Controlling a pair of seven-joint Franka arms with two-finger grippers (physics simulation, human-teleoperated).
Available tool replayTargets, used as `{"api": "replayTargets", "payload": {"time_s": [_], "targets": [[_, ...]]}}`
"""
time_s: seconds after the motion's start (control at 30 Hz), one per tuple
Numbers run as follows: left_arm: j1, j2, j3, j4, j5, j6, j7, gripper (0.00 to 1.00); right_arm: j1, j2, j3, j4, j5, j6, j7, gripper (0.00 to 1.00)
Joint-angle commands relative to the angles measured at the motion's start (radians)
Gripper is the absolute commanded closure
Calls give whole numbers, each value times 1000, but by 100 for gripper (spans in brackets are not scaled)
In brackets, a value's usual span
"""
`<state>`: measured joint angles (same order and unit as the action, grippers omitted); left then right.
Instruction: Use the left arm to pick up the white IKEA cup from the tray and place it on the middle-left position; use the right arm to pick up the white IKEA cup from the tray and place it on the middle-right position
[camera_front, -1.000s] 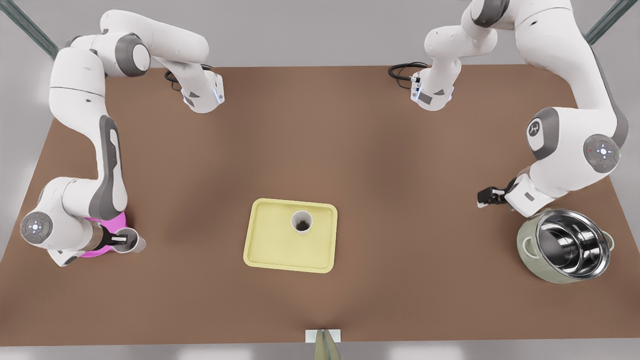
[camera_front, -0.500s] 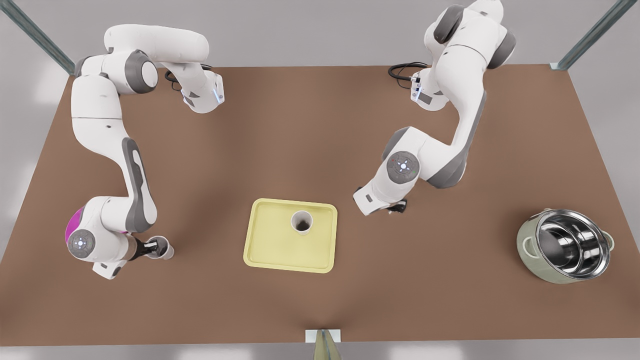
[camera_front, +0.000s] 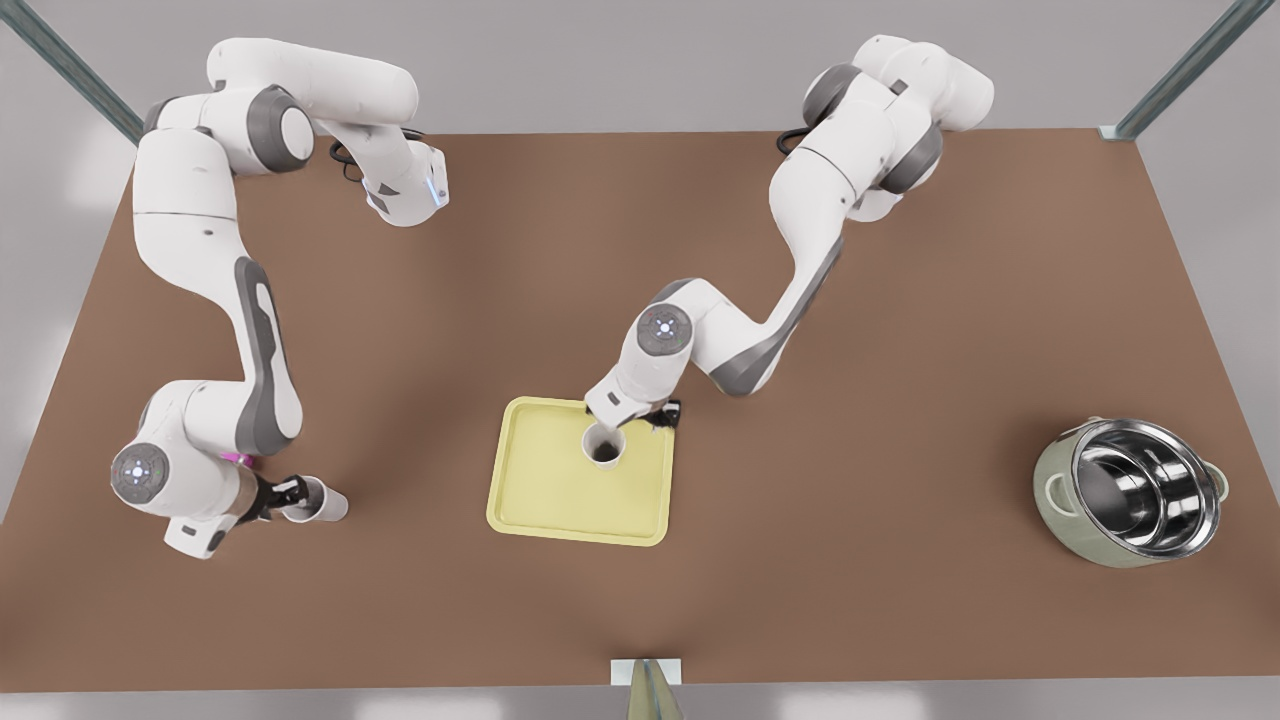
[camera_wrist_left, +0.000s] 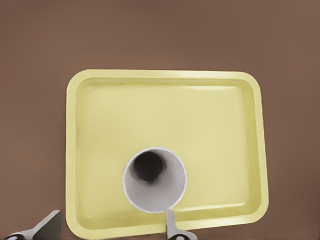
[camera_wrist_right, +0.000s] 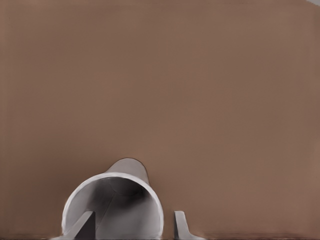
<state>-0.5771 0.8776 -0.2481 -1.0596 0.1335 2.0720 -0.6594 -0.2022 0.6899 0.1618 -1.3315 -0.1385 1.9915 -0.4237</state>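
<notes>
A white cup (camera_front: 604, 445) (camera_wrist_left: 155, 179) stands upright on the pale-yellow tray (camera_front: 560, 500) (camera_wrist_left: 215, 130), near its far edge. My left gripper (camera_front: 650, 418) (camera_wrist_left: 112, 225) hovers open just above it, on the arm at the front view's right; one finger (camera_wrist_left: 170, 226) sits at the cup's rim. A second white cup (camera_front: 322, 503) (camera_wrist_right: 114, 207) rests on bare brown table at the front view's left. My right gripper (camera_front: 288, 495) (camera_wrist_right: 134, 220) is open around its rim, one finger (camera_wrist_right: 85, 225) inside and the other (camera_wrist_right: 181, 225) outside.
A steel pot in a green shell (camera_front: 1130, 490) sits at the front view's right. A sliver of a magenta plate (camera_front: 238, 459) shows under the right arm's wrist. Brown tabletop (camera_front: 850, 520) stretches between the tray and the pot.
The left arm swung from beside the pot to over the tray's cup. The right arm carried its cup off the magenta plate onto the table, then opened its fingers around the rim.
</notes>
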Motion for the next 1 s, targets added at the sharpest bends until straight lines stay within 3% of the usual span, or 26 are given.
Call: {"api": "replayTargets", "payload": {"time_s": [0.0,0.03,0.07,0.1,0.2,0.27,0.43,0.5,0.97], "targets": [[-6,8,0,0,6,28,-324,0,1,-88,4,2,0,-175,-44,29],[-6,27,7,1,26,57,-316,0,3,-139,8,0,-6,-250,-6,26],[-4,40,18,4,28,88,-307,0,7,-200,13,-6,0,-348,98,9],[-4,40,24,4,26,88,-279,0,14,-277,19,-6,0,-431,149,0],[-15,64,30,3,48,89,-282,0,17,-515,44,-139,69,-527,302,0],[-24,64,30,0,49,89,-287,0,14,-596,44,-241,125,-507,332,0],[-24,83,46,-2,71,117,-249,0,40,-590,41,-218,96,-477,381,0],[-24,101,53,-2,72,141,-249,0,216,-599,-156,-221,105,-428,375,0],[-33,155,61,0,72,238,-256,3,221,-593,-159,-225,106,-424,378,0]]}}
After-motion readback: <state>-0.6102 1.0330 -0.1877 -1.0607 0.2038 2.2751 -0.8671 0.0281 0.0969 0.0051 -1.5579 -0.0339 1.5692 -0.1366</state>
